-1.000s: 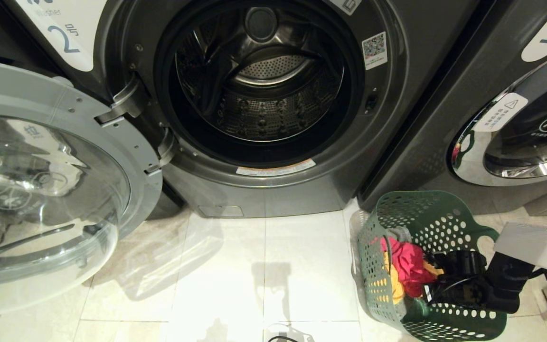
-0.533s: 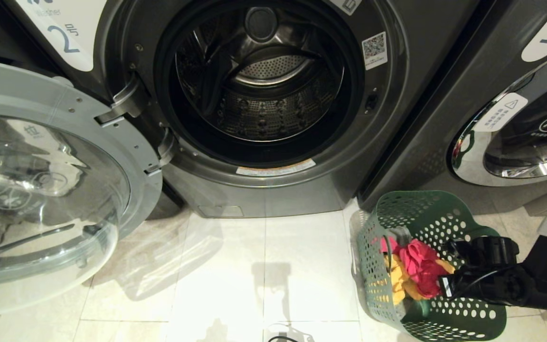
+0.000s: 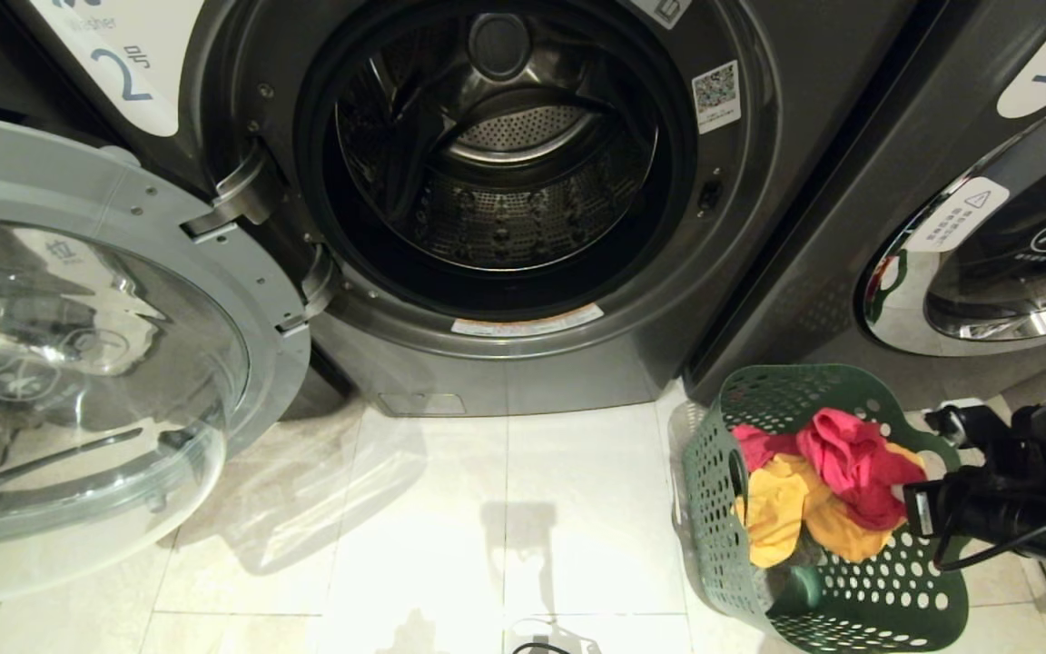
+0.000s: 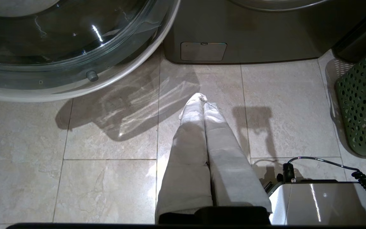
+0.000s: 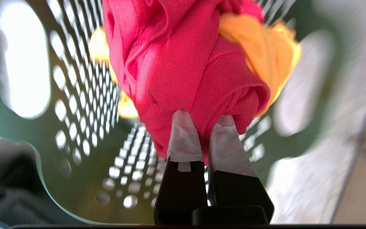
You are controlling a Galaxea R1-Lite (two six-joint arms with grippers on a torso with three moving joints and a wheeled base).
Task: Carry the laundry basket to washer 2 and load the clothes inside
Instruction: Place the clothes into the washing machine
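I have the right gripper (image 3: 906, 498) at the lower right of the head frame, its fingers (image 5: 183, 140) pinched nearly together on a fold of the pink garment (image 3: 854, 463). The cloth hangs bunched above the rim of the laundry basket (image 3: 741, 545), with a yellow garment (image 3: 782, 513) draped beside and under it. Whether the yellow piece is also caught in the grip I cannot tell; the wrist view shows only pink between the fingers.

The basket stands on the floor tiles (image 3: 505, 509) at the lower right, close to the bottom corner where washer 2 (image 3: 505, 372) meets the machine marked 1 (image 3: 941, 136). Its lower edge is cut off by the frame.

Washer 2 fills the upper centre, its drum (image 3: 496, 182) open and dark. The door (image 3: 96, 363) is swung wide to the left, taking up the whole left side of the frame and running off its edge. Between door and basket lies a broad stretch of open tile in front of the drum mouth.

The right arm runs off the right edge, so I see little of it behind the wrist. The left gripper (image 4: 203, 100) hangs over the tiles in its own view, fingers pressed together on nothing; it does not appear in the head frame.
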